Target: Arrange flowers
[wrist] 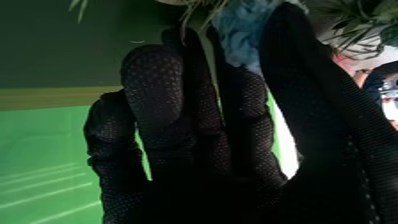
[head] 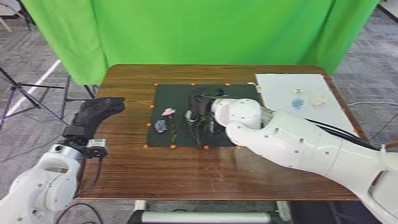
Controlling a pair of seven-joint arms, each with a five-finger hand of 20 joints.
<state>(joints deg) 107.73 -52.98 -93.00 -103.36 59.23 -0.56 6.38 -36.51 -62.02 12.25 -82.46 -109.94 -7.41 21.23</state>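
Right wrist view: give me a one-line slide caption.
A pale blue flower between the right hand's thumb and fingers, green curtain beyond.

Table (head: 133, 172): wood, smooth, semi-gloss. Curtain (head: 213, 35): cloth, matt. Mat (head: 178, 90): matt. Right arm (head: 293, 140): smooth, glossy shell. Right hand (head: 206, 93): black fabric, rough, dotted.

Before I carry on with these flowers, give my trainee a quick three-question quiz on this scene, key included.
1. The right hand has its thumb and fingers round a flower. Which colour: (a) orange, (b) blue, (c) red?
2. True or false: the left hand is to the left of the dark mat.
3. Fill in: the white board lies to the ___ of the mat.
Key: 1 b; 2 true; 3 right.
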